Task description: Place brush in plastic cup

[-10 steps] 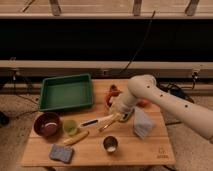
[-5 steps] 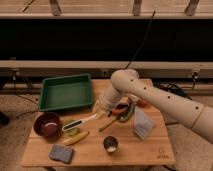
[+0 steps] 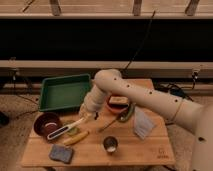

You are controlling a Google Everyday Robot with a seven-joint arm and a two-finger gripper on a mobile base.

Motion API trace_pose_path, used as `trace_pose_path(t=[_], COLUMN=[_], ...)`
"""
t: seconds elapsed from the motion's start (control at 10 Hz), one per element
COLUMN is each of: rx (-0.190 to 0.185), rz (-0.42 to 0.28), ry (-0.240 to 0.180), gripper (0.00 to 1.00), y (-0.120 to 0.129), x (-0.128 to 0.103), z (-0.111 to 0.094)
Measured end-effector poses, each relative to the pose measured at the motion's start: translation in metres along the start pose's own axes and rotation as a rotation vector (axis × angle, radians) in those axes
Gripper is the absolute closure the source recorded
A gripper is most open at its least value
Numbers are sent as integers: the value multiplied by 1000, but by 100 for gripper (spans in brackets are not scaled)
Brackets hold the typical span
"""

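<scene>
The brush (image 3: 66,129), with a white handle and a dark end, hangs slanted from my gripper (image 3: 88,117). Its lower end reaches down-left over the rim of the dark red bowl (image 3: 44,121). The gripper is shut on the brush's upper end, just right of and above the light-green plastic cup (image 3: 73,131). The cup stands on the wooden table (image 3: 145,150) right of the bowl and is partly hidden behind the brush. My arm reaches in from the right.
A green tray (image 3: 64,92) lies at the back left. A yellow banana-shaped object (image 3: 76,138), a grey sponge (image 3: 60,153) and a shiny metal cup (image 3: 110,145) sit along the front. A red plate (image 3: 118,104), a green object (image 3: 128,114) and a pale cloth (image 3: 142,123) are to the right.
My gripper has carried the brush leftward, from the middle of the table to above the plastic cup and the bowl's rim. The arm has swung left with it.
</scene>
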State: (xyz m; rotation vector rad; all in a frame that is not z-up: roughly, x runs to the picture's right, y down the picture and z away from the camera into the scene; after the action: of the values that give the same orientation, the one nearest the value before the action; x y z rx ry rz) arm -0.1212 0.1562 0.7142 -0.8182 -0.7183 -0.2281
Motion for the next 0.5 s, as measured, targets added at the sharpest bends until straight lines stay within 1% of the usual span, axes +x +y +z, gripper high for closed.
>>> trace_pose_path(t=[0.2,0.3,0.4,0.5], rx=[-38,-57,-77,-88], rz=[-29,-42,-57,-61], ry=[-6,-7,-6,-2], gripper=[100,98,91,82], y=[-7,-13,-18,-22], x=[-13,-19,-25,-25], z=[17,27,37,44])
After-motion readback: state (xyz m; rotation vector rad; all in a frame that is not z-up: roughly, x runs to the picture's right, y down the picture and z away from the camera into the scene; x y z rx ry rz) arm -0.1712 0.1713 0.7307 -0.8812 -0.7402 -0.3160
